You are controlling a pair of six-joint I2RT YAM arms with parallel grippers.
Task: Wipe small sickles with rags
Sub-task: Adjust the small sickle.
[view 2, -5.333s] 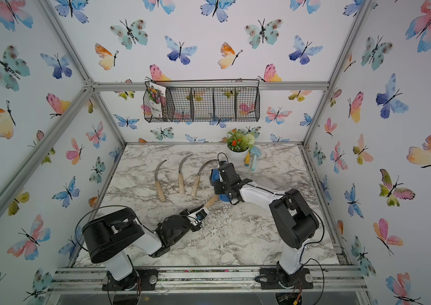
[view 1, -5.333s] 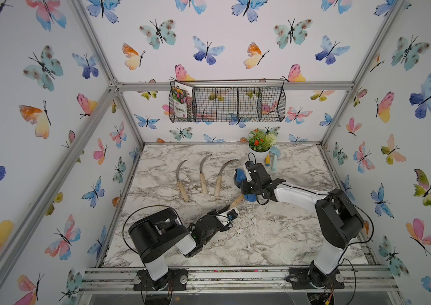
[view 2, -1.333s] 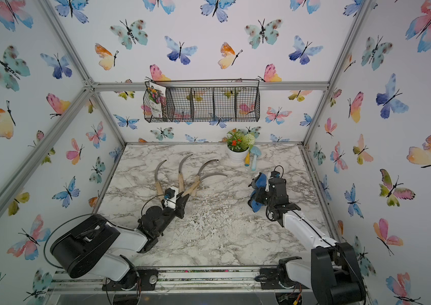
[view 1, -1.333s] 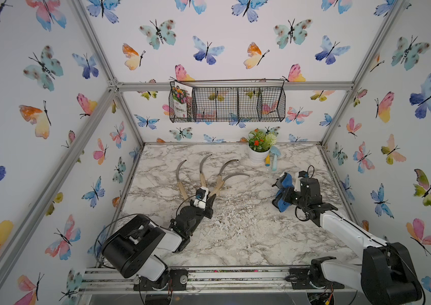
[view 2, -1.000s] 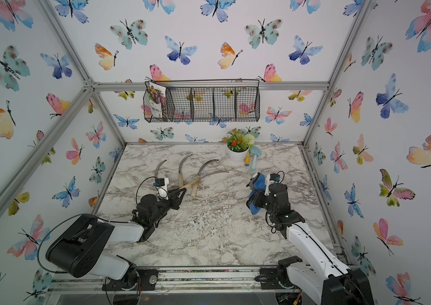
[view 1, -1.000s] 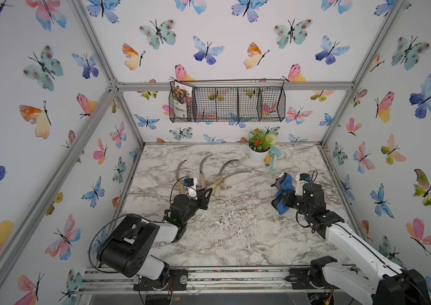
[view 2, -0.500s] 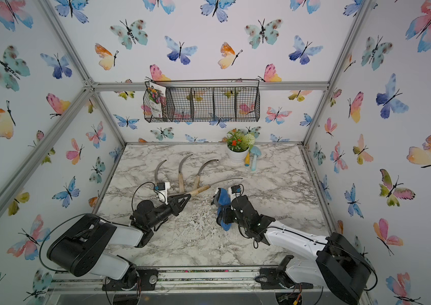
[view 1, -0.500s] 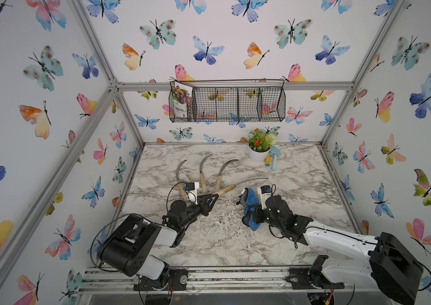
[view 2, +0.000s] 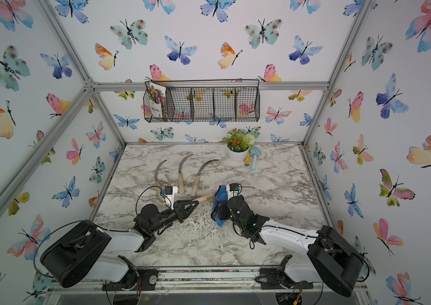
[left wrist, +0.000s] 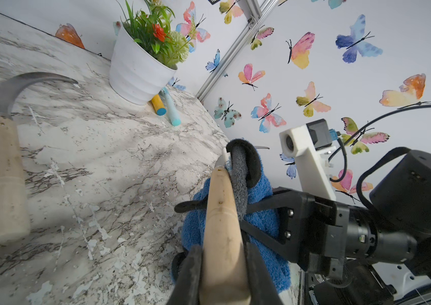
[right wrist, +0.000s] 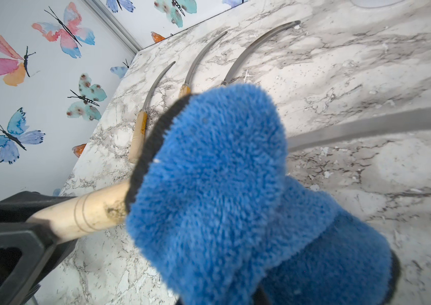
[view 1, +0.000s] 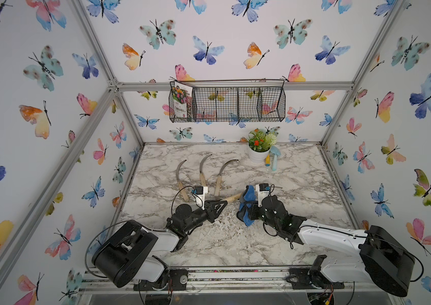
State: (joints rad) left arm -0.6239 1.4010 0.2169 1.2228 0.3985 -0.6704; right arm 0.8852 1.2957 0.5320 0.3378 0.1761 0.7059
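Left gripper clamps the wooden handle of a sickle over the desk. Right gripper, closed on the blue rag, presses it where handle meets blade. Three more sickles lie behind.

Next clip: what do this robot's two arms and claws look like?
The left arm and right arm match: bulky black joint housings joined by smooth white links. Each wrist carries a white camera block with a looping black cable. The left claw and right claw have black triangular open-frame fingers. No markings are legible.
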